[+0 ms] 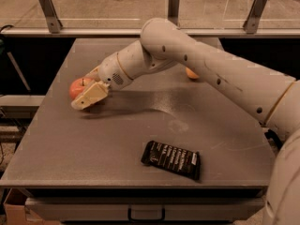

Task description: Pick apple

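Showing red-pink skin and a short stem, the apple [77, 86] sits at the gripper [84, 93], grip state unclear.

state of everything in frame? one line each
gripper: open, low over the left side of the table, straddling the apple.
apple: upright on the table, stem up, not lifted.
orange: on the table's far side, partly hidden by the arm.
packet: lying flat near the front edge, apart from the rest.
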{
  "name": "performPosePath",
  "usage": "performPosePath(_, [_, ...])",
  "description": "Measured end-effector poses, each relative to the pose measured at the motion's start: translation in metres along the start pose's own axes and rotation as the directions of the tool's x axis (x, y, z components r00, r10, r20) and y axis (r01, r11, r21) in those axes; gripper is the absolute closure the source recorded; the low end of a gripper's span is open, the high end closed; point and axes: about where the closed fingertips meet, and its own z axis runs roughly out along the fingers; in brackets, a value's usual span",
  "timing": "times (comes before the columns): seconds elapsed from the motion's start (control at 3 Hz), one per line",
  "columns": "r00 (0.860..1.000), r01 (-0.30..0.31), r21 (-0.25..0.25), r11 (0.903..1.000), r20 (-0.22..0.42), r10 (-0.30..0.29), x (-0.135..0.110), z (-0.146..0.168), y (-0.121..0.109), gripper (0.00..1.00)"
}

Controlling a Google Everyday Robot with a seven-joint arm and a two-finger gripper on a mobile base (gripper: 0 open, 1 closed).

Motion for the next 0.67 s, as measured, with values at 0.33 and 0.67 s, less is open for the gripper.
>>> performPosePath(0.33, [1.0, -0.005, -0.001, 1.0, 0.029, 0.005, -0.004, -0.009, 0.0, 0.61])
performPosePath(0.67, [0.997, 0.027, -0.01, 0.9996, 0.073, -0.026, -0.021, -0.039, 0.01, 0.83])
